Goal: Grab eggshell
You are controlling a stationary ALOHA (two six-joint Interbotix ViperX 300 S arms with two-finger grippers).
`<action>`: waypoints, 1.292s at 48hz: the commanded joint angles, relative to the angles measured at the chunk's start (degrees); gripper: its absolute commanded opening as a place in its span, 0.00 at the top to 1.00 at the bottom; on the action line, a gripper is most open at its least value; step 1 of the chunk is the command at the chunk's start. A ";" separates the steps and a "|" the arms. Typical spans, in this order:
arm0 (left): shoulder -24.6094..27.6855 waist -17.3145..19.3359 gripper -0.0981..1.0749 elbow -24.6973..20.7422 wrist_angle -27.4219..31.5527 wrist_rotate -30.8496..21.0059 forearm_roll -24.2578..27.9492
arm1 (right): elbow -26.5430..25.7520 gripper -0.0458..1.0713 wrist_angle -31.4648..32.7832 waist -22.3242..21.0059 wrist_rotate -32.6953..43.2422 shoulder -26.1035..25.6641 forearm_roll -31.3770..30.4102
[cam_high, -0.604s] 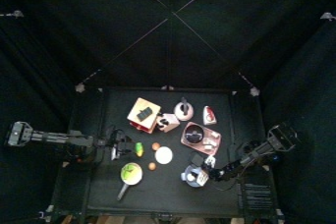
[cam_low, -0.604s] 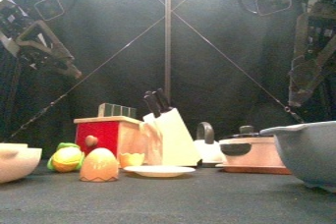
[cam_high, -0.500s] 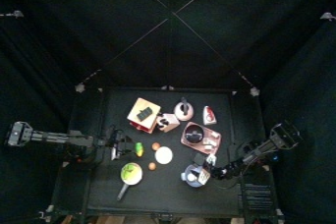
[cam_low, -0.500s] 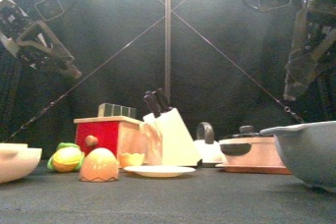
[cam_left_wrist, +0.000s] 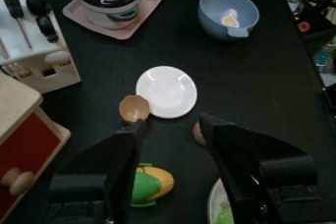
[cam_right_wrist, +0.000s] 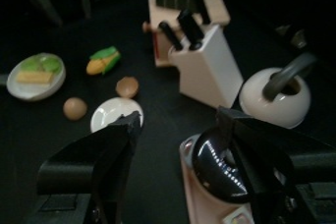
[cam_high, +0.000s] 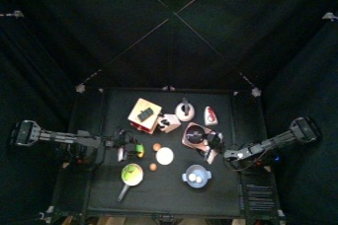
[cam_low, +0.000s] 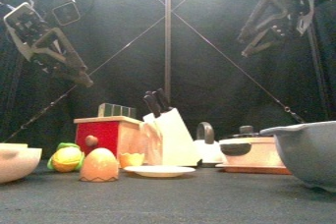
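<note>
Two open grippers, eggshell (cam_left_wrist: 134,108) touching plate (cam_left_wrist: 168,89) rim

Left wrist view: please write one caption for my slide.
Open left gripper hovers by the corn near the white plate.

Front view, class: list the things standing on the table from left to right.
White bowl → corn → red drawer box → eggshell → knife block → kettle → black-lidded pot → grey bowl.
</note>
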 commanded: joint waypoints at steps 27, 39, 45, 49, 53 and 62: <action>21.45 2.99 0.18 -14.33 6.33 0.18 -3.60 | 2.46 0.11 -0.79 -7.12 -0.18 -0.26 -3.96; 26.10 4.39 0.19 -17.75 10.11 0.18 -1.85 | 2.11 0.11 -0.62 -7.56 -0.62 3.69 -2.20; 27.95 4.48 0.19 -19.07 10.81 0.18 -1.58 | 2.55 0.11 -0.62 -7.47 -0.70 4.04 -2.02; 28.48 4.66 0.19 -19.34 10.99 0.18 -1.41 | 2.72 0.11 -0.62 -7.38 -0.62 3.25 -2.02; 29.18 5.10 0.20 -19.34 10.99 0.09 -1.14 | 2.99 0.11 -0.53 -7.29 -0.53 2.55 -1.93; 30.32 5.27 0.25 -19.51 10.99 0.09 -1.14 | 3.69 0.11 -0.53 -7.29 -0.35 2.37 -1.85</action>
